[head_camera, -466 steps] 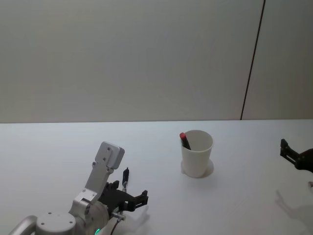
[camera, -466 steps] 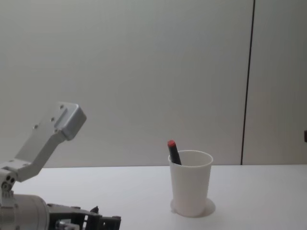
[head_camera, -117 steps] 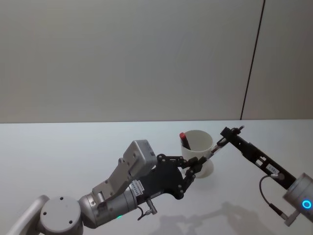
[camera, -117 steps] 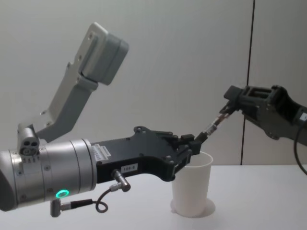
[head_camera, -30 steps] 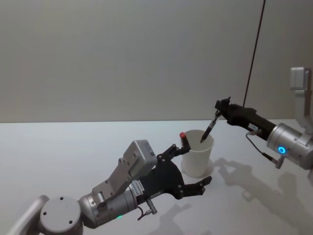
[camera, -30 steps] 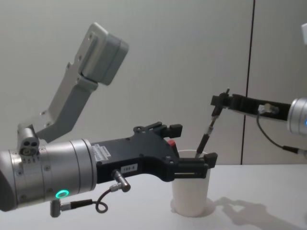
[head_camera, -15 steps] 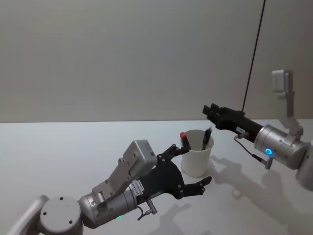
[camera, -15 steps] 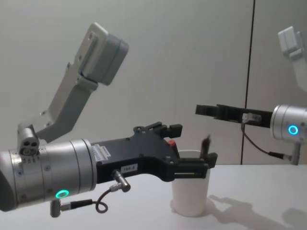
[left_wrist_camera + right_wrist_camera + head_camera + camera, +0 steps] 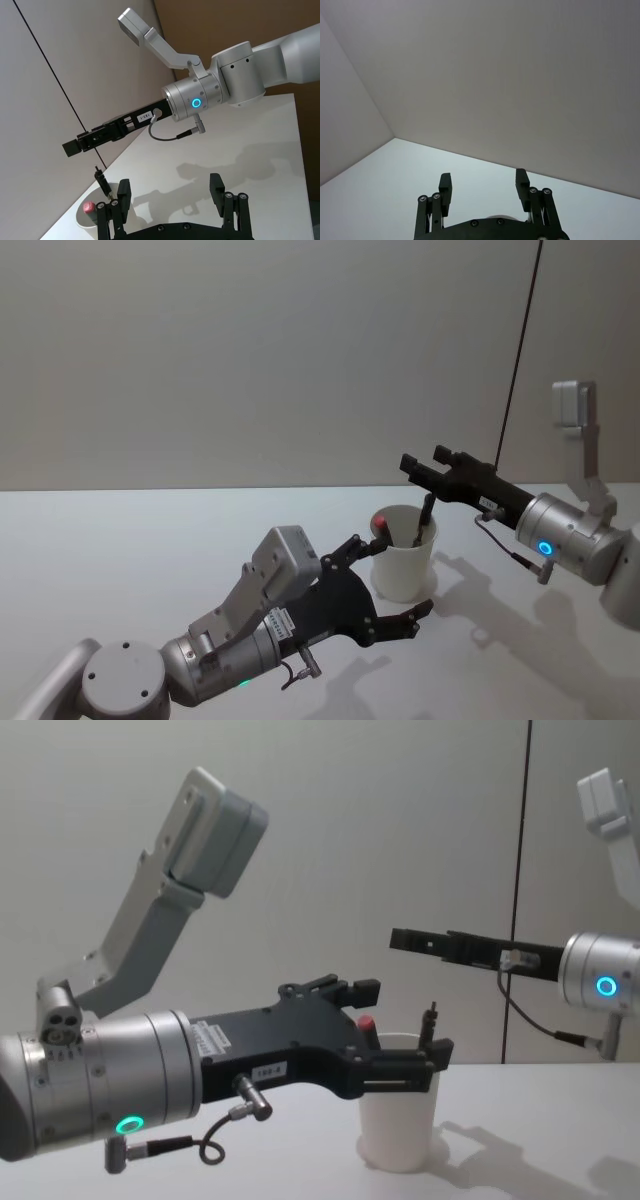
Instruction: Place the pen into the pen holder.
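The pen holder, a white paper cup (image 9: pixel 405 575) (image 9: pixel 396 1135) (image 9: pixel 81 219), stands upright on the table. A black pen (image 9: pixel 425 519) (image 9: pixel 431 1021) (image 9: pixel 103 182) leans inside it, beside a red-capped pen (image 9: pixel 382 523) (image 9: pixel 367 1022) (image 9: pixel 89 207). My right gripper (image 9: pixel 428 462) (image 9: pixel 403 939) (image 9: pixel 483 182) hovers open just above the cup, holding nothing. Lower down, my left gripper (image 9: pixel 385 580) (image 9: pixel 405 1020) (image 9: pixel 170 192) stands open on the near side of the cup, the cup not between its fingers.
The white table (image 9: pixel 150 560) stretches wide to the left and in front of the cup. A plain wall with a dark vertical seam (image 9: pixel 515 370) rises behind. The left arm's bulky wrist (image 9: pixel 100 1095) sits low at the near left.
Earlier my right gripper held the black pen above the cup. It has let go, the pen dropped into the cup, and the gripper shifted left over it. The left arm stayed still.
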